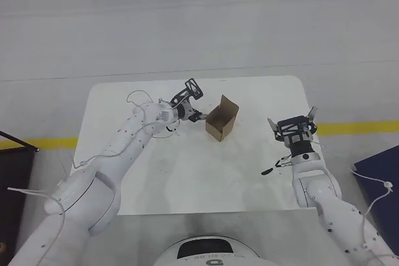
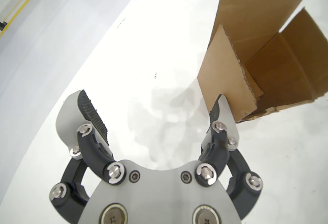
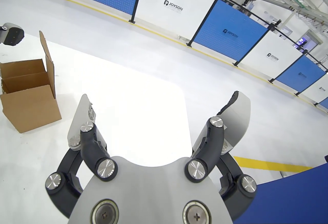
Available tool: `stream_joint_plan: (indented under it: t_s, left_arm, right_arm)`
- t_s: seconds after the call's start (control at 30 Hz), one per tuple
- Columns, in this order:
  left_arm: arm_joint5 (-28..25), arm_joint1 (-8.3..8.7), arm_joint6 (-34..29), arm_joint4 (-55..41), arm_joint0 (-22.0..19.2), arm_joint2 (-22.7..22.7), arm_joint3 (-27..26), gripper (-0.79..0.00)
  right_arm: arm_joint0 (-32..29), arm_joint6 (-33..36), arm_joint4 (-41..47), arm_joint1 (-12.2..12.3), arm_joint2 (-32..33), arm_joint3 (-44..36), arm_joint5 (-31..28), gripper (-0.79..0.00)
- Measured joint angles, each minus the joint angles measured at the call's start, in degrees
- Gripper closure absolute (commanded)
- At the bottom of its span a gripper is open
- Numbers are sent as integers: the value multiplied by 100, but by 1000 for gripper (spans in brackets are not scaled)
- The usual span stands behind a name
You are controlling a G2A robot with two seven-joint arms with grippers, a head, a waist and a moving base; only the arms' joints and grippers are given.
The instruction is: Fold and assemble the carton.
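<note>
Pale grey floor (image 1: 199, 40) all round, crossed by a yellow line (image 1: 366, 126). Beyond that line, in the right wrist view, a row of blue and white fence panels (image 3: 166, 4) on black posts. On the floor, a white table (image 1: 186, 166) with rounded corners. On the table's far half, a little right of the middle, the brown corrugated carton (image 1: 221, 118). Stands on its base, turned at an angle to the table's edges, top open, hollow inside on show. On its far side, one tall flap (image 3: 47, 55) upright above the walls. On the side nearest the left arm, a smaller flap (image 2: 225, 76) standing out from the wall, raw fluted edge visible. Just beside that side of the carton, the left gripper (image 2: 151, 96), low over the table, jaws spread wide and clamping nothing. One ribbed fingertip (image 2: 217, 107) right at the lower corner of the smaller flap, apparently touching it, though contact cannot be told for sure. Well apart from the carton, at the table's right edge, the right gripper (image 3: 161, 95), jaws likewise spread wide, holding nothing, pointed across the table's far right corner towards the fence.
</note>
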Motion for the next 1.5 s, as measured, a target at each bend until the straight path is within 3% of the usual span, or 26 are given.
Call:
stream_joint_plan:
  t_s: [0.37,0.6,0.73,1.03,1.17,1.37,1.5]
  left_arm:
    - [-505,44,302,454,191,77,-526,-785]
    - [-658,203,845,578,306,-133,-647,-785]
    - [-656,338,1098,631,322,-328,-641,-785]
    - [-684,383,1332,404,416,-491,-671,-785]
    - [-1259,546,1982,-40,543,-867,-471,-785]
    - [-2025,764,2472,242,608,-1039,-386,-785]
    - [-2301,831,2565,578,608,-1005,-449,-785]
  right_arm:
    - [603,415,129,-148,-302,480,-791,-785]
    - [902,698,1006,-246,-262,653,-1337,-785]
    - [989,826,1403,-264,-215,682,-1382,-785]
    - [981,818,1346,-264,-218,683,-1387,-785]
    - [1000,984,1962,-281,-74,799,-1819,-785]
    - [1131,1391,2455,-321,-105,951,-2289,-785]
    - [1336,1623,2459,-389,-353,1043,-2227,-714]
